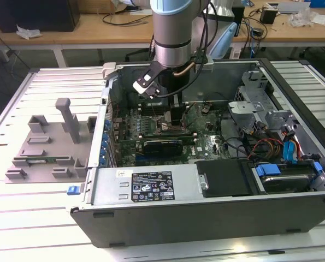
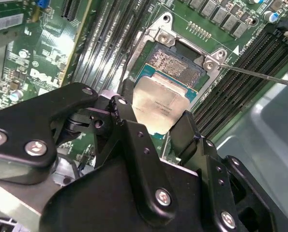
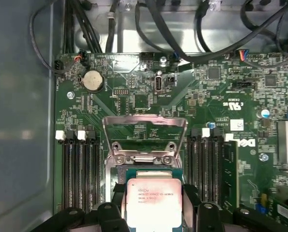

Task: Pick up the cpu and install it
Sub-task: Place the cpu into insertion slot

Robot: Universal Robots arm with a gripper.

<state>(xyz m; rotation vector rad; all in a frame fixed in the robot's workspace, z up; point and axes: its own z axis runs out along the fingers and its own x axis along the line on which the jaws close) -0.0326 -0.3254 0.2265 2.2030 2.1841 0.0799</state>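
- Slatted metal table (image 1: 31,234) carries the work, with wooden benches (image 1: 86,33) along the back of the room.
- Well away from the gripper, on the exterior view's left, a grey fixture (image 1: 47,147) lies flat on the table.
- Just beside the fixture lies an open case (image 1: 206,218), with its green board (image 1: 151,123) facing up.
- Into the case the arm (image 1: 173,33) comes straight down, and the gripper (image 1: 176,115) hangs low over the board.
- Its fingers (image 2: 123,108) are clamped on the cpu (image 2: 158,106), one on each of two opposite edges, with the silver top facing up.
- Right under the fingertips sits the socket (image 2: 180,67), uncovered, its contact field showing just past the chip's far edge.
- From the second wrist view the cpu seems to hover just above the socket, partly over it, rather than seated in it; the angle makes this hard to judge.
- Just beyond the held chip in the first wrist view, the load plate (image 3: 144,133) stands swung open.
- Memory slots (image 3: 78,169) run along both sides of the gripper.
- Well apart from the gripper, on the exterior view's right, blue and red cables (image 1: 290,150) lie by the drive cage (image 1: 255,103).
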